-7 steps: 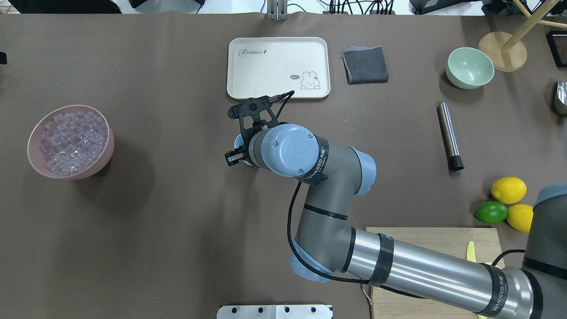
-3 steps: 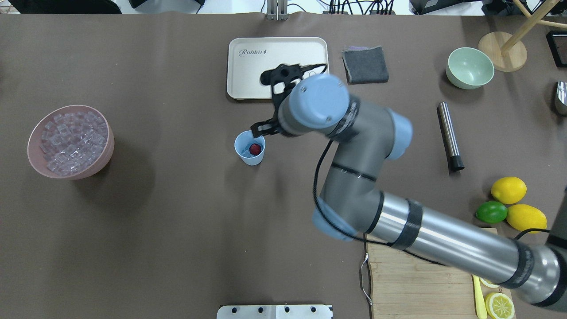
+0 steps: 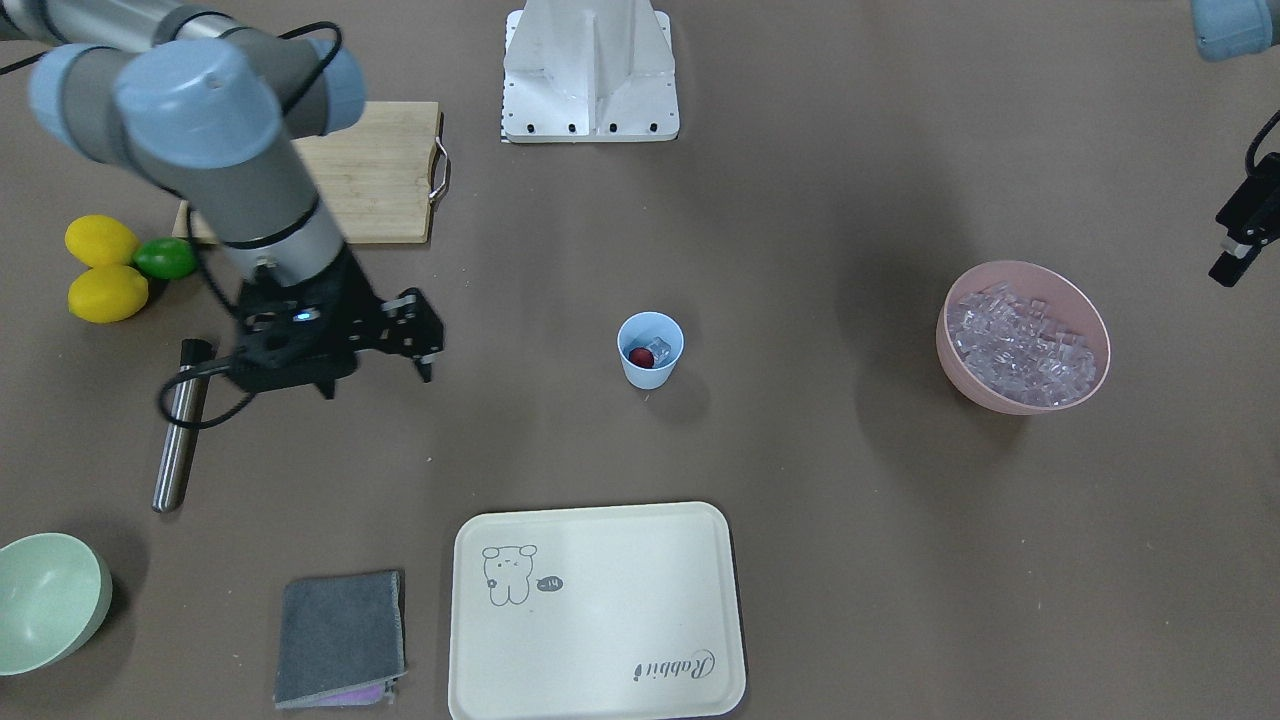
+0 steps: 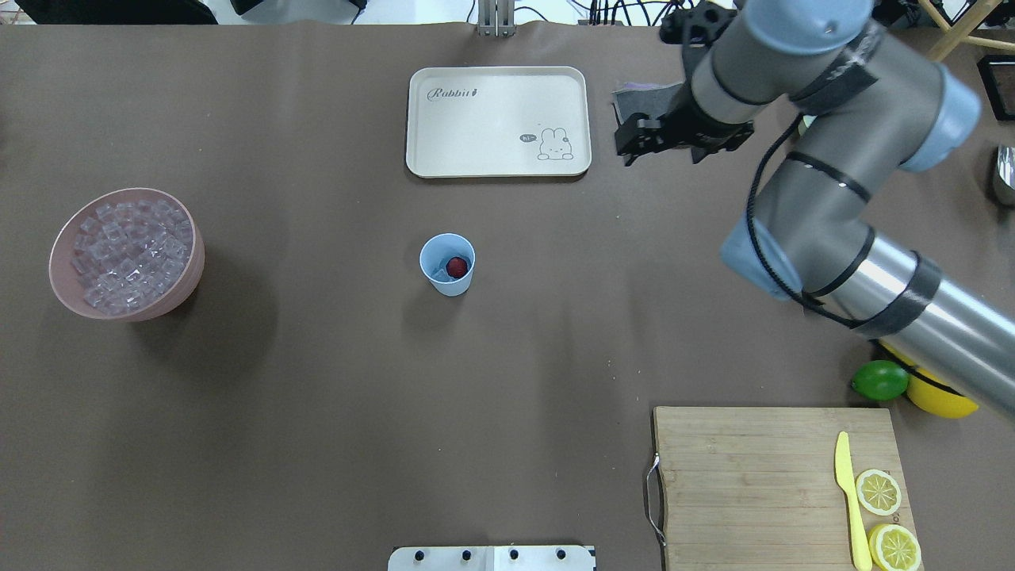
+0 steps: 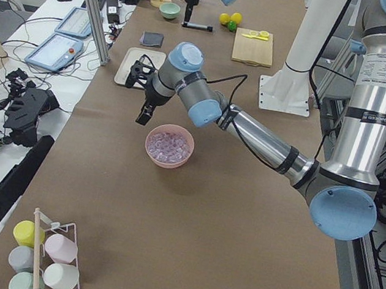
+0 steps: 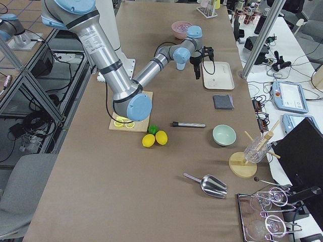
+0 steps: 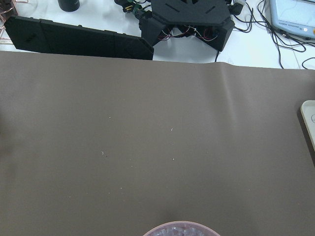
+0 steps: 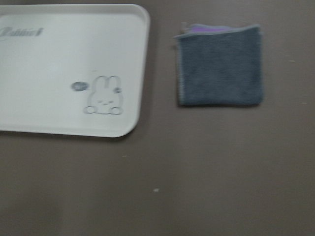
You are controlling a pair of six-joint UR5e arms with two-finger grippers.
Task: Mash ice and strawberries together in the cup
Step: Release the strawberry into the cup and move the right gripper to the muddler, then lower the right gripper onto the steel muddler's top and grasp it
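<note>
The light-blue cup (image 4: 447, 277) stands upright mid-table, alone. Inside it lie a red strawberry (image 4: 456, 267) and clear ice (image 3: 660, 350). More ice cubes (image 4: 127, 254) fill the pink bowl (image 4: 194, 262) at the table's left. My right gripper (image 4: 662, 157) hangs open and empty above the table near the grey cloth, far to the right of the cup and behind it. My left gripper (image 3: 1240, 250) hovers beyond the pink bowl at the table's left end. It is empty, but whether it is open or closed cannot be told.
A cream tray (image 4: 498, 119) lies behind the cup, with a grey cloth (image 3: 340, 635) beside it. A metal cylinder (image 3: 178, 430) lies under my right arm. A pale-green bowl (image 3: 45, 600), lemons (image 3: 100, 265), a lime (image 4: 879, 379) and a cutting board (image 4: 761, 476) sit at the right.
My right arm swung from above the cup to the back right, near the grey cloth. The cup with the strawberry in it is now uncovered.
</note>
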